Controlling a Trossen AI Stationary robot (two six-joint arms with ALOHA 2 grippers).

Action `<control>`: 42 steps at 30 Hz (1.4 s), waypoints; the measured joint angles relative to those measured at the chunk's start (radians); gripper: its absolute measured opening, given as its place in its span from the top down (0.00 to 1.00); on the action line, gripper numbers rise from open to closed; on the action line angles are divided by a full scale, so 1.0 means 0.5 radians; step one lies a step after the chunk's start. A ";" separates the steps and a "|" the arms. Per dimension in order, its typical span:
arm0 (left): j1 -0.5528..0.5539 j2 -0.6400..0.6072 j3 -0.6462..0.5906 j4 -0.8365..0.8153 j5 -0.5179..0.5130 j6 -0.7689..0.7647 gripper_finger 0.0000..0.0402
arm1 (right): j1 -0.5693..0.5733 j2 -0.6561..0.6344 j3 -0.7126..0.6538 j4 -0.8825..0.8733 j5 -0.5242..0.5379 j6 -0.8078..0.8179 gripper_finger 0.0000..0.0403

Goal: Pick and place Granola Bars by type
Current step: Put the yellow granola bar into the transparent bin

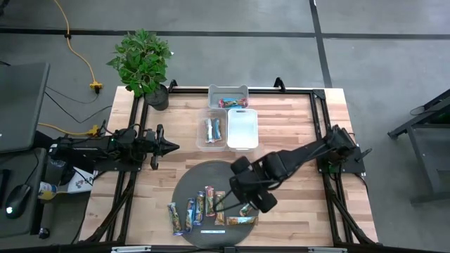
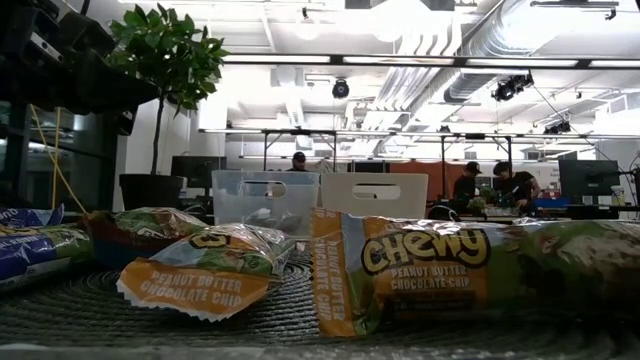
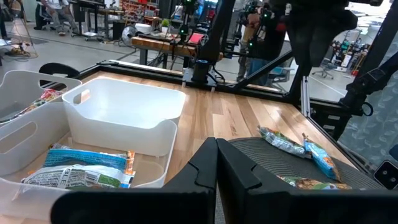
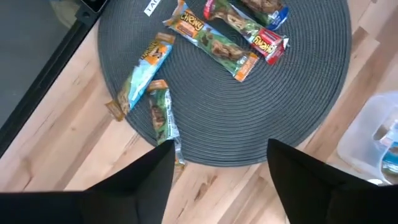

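High view is showing the Granola Bars (image 1: 204,211) lying in a loose row on the round dark woven mat (image 1: 184,184) at the near edge of the desk (image 1: 281,126), presumably gathered there as the unsorted pile. A few more bars are already sitting in the clear bin (image 1: 211,131) and in the small grey bin (image 1: 228,95) at the far side, while the white bin (image 1: 242,128) beside them is looking empty, so the sorting by type is appearing partly done. A thin white label strip (image 1: 209,230) is lying on the mat near the row.

The right gripper (image 1: 246,202) is hanging over the mat's right part, high above a green-wrapped bar (image 4: 163,113) at the mat's edge and a light blue bar (image 4: 140,81) beside it. Its fingers are standing wide apart and are holding nothing; it is probably lining up for a pick there.

The left gripper (image 1: 167,146) is waiting at the desk's left side, near the bins, with its fingers pressed together and gripping nothing.

A potted plant (image 1: 143,65) is standing at the far left corner, clear of the work.
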 joint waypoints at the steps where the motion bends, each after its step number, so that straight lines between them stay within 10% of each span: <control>1: 0.001 0.000 0.000 0.000 0.000 0.000 1.00 | 0.016 0.000 0.000 0.000 0.028 0.026 0.39; 27: 0.000 0.000 0.000 0.003 0.000 0.000 1.00 | 0.196 0.004 -1.115 0.802 0.010 0.360 0.36; 42: 0.001 0.001 0.000 0.005 0.001 -0.001 1.00 | 0.168 0.003 -1.312 1.306 -0.094 0.343 0.36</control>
